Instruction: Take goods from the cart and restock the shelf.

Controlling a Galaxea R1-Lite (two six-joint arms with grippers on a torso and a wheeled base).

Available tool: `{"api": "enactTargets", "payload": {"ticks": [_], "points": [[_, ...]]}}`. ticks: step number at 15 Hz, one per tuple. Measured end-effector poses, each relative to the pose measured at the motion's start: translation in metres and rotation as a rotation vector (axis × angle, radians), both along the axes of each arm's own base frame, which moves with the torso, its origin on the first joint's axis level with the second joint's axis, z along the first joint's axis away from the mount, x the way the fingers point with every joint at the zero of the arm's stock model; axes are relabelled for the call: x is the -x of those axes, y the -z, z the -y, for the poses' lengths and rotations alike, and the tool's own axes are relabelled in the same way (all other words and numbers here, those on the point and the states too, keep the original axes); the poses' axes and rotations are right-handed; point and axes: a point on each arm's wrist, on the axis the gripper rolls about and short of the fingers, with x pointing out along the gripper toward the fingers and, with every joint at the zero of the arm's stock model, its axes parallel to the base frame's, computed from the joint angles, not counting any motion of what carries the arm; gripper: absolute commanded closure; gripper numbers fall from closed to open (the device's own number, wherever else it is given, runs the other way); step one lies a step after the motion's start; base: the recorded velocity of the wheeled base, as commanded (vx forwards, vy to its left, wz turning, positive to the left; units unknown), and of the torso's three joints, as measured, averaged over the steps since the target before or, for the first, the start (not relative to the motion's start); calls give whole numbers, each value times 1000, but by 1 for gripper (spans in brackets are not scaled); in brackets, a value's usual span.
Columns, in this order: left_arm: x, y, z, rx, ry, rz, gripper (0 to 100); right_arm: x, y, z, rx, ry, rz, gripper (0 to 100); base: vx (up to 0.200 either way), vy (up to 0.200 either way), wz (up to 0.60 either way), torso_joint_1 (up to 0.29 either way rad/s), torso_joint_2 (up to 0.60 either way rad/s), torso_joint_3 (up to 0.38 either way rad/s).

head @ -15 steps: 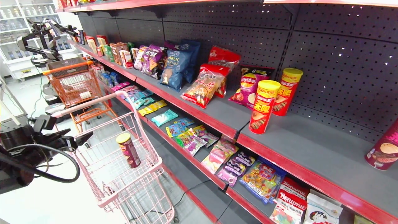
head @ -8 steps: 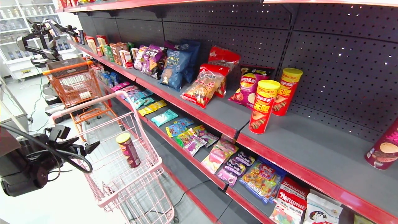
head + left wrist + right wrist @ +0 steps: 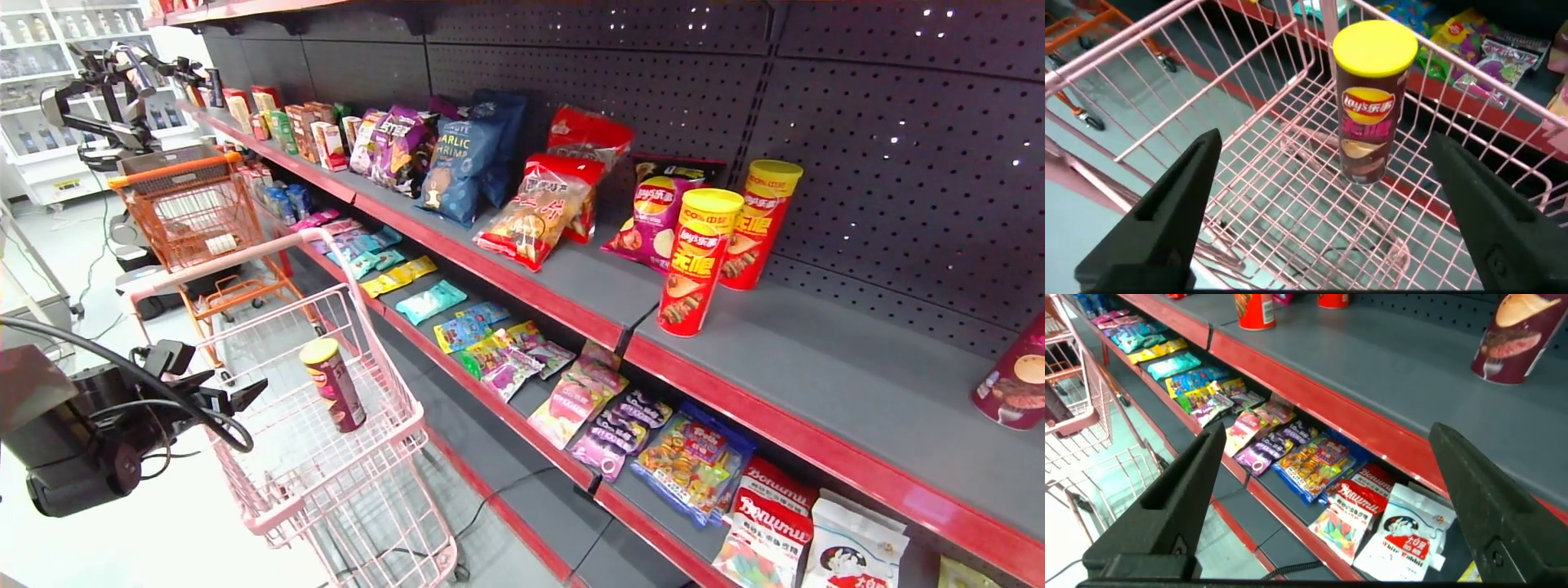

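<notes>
Head view, left hand (image 3: 1323,143) spread, nearer purple can (image 3: 333,385) in cart (image 3: 229,265)

orange cart (image 3: 196,216): far down the aisle | white rack (image 3: 49,175): behind it

1. Maroon canister (image 3: 1011,377) on the shelf (image 3: 816,367): cut by the head view's right edge.
2. Red can (image 3: 1256,309): upper part cut off in the right wrist view.
3. Pink cart (image 3: 271,521): underframe cut off below.
4. Far-end boxes (image 3: 269,122): too small to identify.
</notes>
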Motion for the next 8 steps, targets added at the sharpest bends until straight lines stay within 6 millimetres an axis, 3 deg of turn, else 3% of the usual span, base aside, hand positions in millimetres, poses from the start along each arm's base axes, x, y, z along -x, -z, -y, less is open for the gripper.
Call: {"api": "enactTargets", "payload": {"ticks": [6, 8], "points": [[-4, 8, 0, 2, 3, -4, 0, 0, 0, 0, 0, 0, 0, 0, 0, 0, 0, -144, 340, 192], [-6, 8, -1, 5, 4, -9, 0, 0, 0, 0, 0, 0, 1, 0, 0, 0, 0, -18, 45, 23]]}}
